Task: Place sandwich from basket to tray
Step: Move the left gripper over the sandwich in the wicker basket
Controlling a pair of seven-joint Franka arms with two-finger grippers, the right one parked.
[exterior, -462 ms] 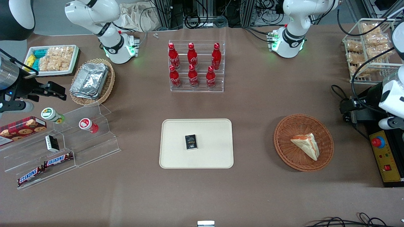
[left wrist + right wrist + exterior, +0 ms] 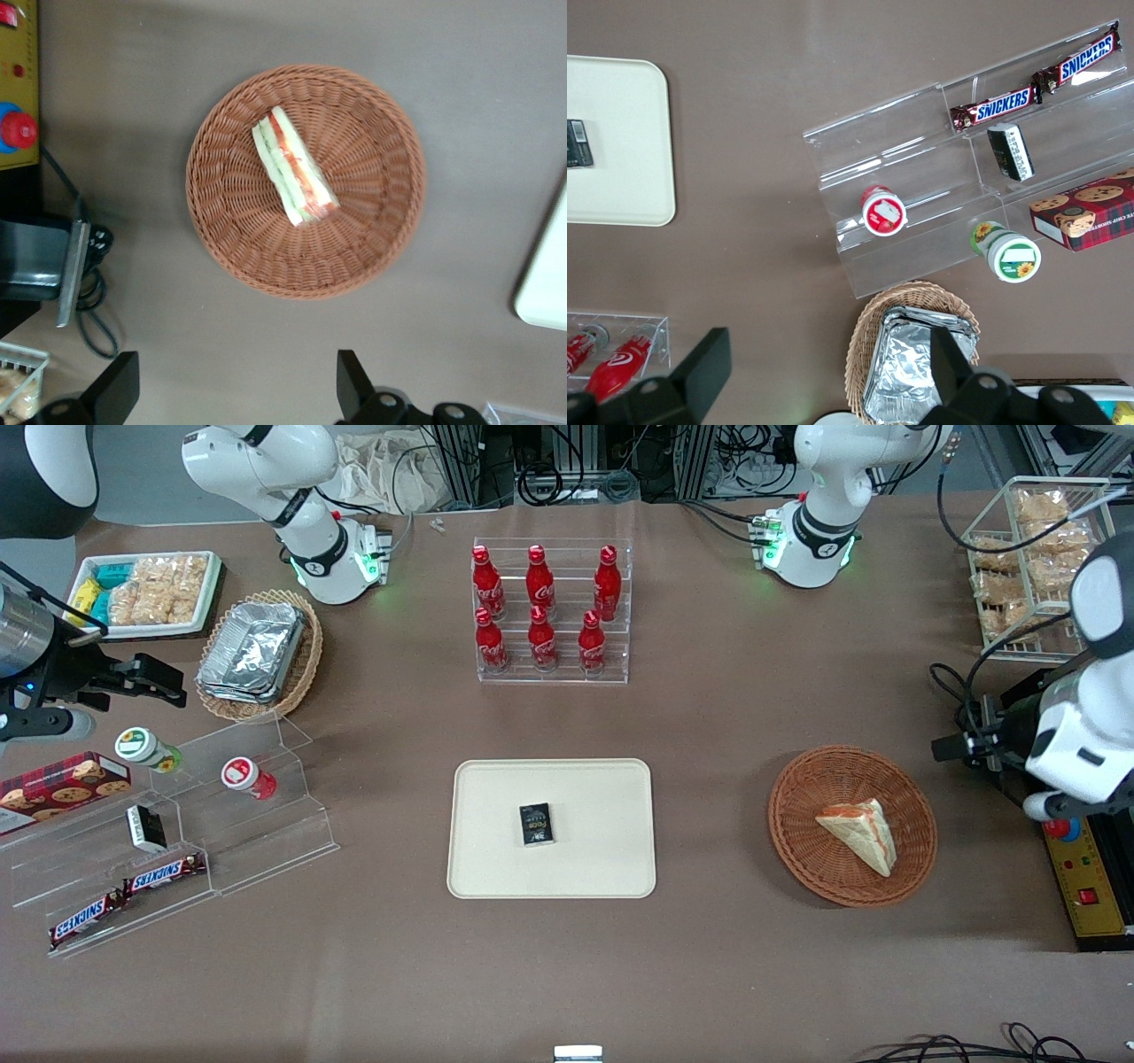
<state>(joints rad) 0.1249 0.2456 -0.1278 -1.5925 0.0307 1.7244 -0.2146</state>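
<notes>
The sandwich [image 2: 859, 833] is a clear-wrapped white wedge lying in the round reddish-brown basket [image 2: 815, 868]. In the left wrist view its green and orange-red filling edge faces up [image 2: 292, 168] and it lies across the middle of the basket [image 2: 372, 230]. My left gripper [image 2: 955, 747] hangs above the table beside the basket, toward the working arm's end and apart from it. It is open [image 2: 235, 390], with only bare table between its fingers. The cream tray [image 2: 602, 850] lies at mid-table, and all four of its corners show [image 2: 545, 292].
A small black packet [image 2: 536, 824] lies on the tray. A yellow control box with a red button [image 2: 1085, 877], black gear and cables [image 2: 952, 682] sit close to the gripper. A wire rack of snacks [image 2: 1028, 567] and a cola bottle rack [image 2: 551, 611] stand farther from the camera.
The left arm has swung in toward the basket, bringing the gripper slightly closer to it. The sandwich, basket and tray have not moved.
</notes>
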